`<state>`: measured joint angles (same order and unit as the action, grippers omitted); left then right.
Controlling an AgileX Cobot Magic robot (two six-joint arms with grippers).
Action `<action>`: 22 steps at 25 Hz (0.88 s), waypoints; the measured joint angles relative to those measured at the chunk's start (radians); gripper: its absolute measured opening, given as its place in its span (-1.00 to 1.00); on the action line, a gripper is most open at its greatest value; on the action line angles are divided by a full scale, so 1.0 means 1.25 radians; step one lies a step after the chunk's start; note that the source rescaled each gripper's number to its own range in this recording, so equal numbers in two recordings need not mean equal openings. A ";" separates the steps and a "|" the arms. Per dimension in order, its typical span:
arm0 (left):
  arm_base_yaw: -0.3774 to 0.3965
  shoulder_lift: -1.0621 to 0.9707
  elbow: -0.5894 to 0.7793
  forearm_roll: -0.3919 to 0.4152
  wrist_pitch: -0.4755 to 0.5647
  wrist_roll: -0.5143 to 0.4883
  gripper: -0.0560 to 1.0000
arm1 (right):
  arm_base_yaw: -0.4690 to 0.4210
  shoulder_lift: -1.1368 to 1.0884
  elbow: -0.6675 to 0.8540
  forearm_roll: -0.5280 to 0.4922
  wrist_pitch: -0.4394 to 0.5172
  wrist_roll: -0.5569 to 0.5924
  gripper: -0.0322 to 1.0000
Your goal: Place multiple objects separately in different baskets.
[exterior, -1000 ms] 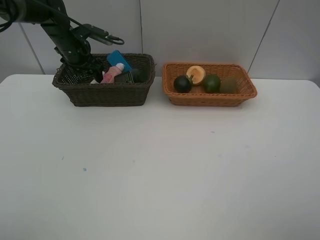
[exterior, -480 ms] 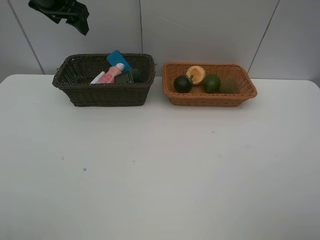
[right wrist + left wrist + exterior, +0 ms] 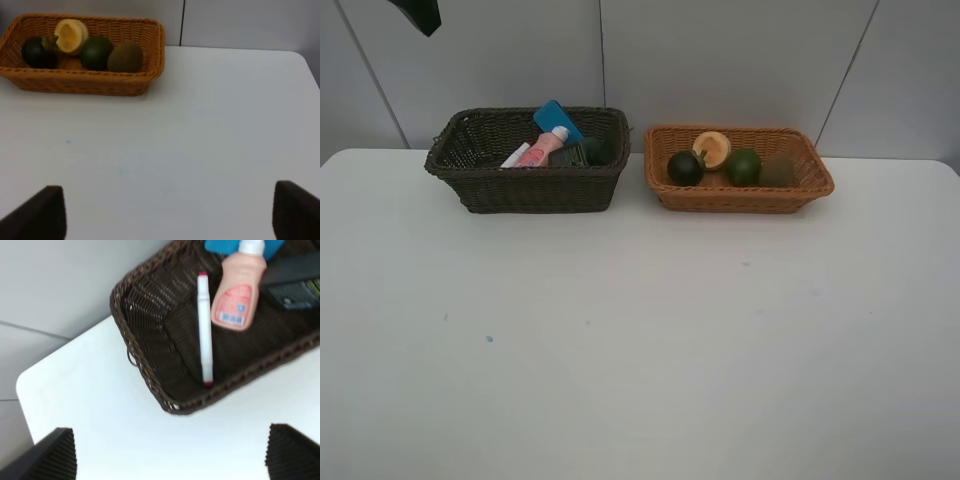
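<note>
White table point(image 3: 640, 350) — grey panelled wall point(image 3: 720, 60) behind both baskets point(image 3: 530, 185).

My left gripper point(image 3: 170, 452) has two black fingers point(image 3: 50, 455), and their inner faces carry fine parallel ridges. My right gripper point(image 3: 170, 212) looks the same, with dark, almost black fingertips point(image 3: 295, 210) that have blunt, wedge-like ends. From the high camera only a small black piece of my left arm point(image 3: 418, 13) is visible.
</note>
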<state>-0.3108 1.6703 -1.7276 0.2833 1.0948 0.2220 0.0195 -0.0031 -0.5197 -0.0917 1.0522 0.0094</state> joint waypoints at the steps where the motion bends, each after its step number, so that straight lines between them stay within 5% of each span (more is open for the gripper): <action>1: -0.011 -0.027 0.021 0.004 0.000 -0.008 0.98 | 0.000 0.000 0.000 0.000 0.000 0.000 1.00; 14: -0.078 -0.394 0.455 0.035 0.002 -0.097 0.98 | 0.000 0.000 0.000 0.000 0.000 0.000 1.00; 22: -0.078 -0.739 0.723 -0.042 -0.003 -0.142 0.98 | 0.000 0.000 0.000 0.000 0.000 0.000 1.00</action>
<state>-0.4087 0.7466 -0.8239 0.2312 1.0910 0.0444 0.0195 -0.0031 -0.5197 -0.0917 1.0522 0.0094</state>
